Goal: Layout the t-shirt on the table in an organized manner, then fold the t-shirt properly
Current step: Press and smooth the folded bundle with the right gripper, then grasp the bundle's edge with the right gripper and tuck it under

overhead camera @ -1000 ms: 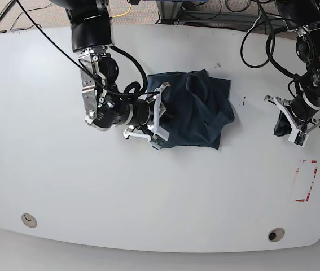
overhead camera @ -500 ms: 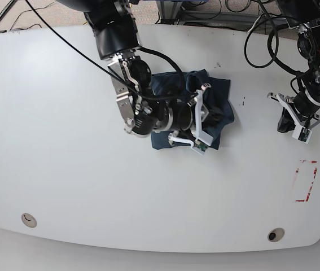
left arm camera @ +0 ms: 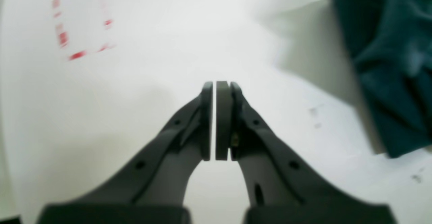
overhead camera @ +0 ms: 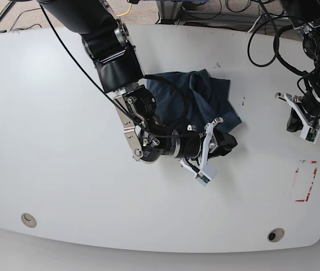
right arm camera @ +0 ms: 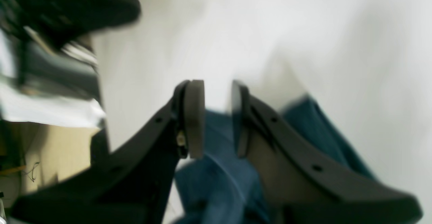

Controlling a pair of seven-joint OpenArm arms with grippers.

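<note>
Right gripper (overhead camera: 223, 141): part open, holding nothing, above the t-shirt (overhead camera: 196, 96) (bunched, dark teal).
Left gripper (left arm camera: 215, 121): pressed together, holding nothing, above the table (overhead camera: 52, 130).

Both wrist views were blurred. In the right wrist view, the t-shirt (right arm camera: 216, 170) ran under the right gripper (right arm camera: 217, 122) and out of the bottom edge; no cloth sat between the pads. In the left wrist view, the t-shirt (left arm camera: 391, 65) was cut by the right edge, well beyond the left gripper (left arm camera: 216, 119). In the base view, the right arm hid the t-shirt's (overhead camera: 205, 93) near edge.
</note>
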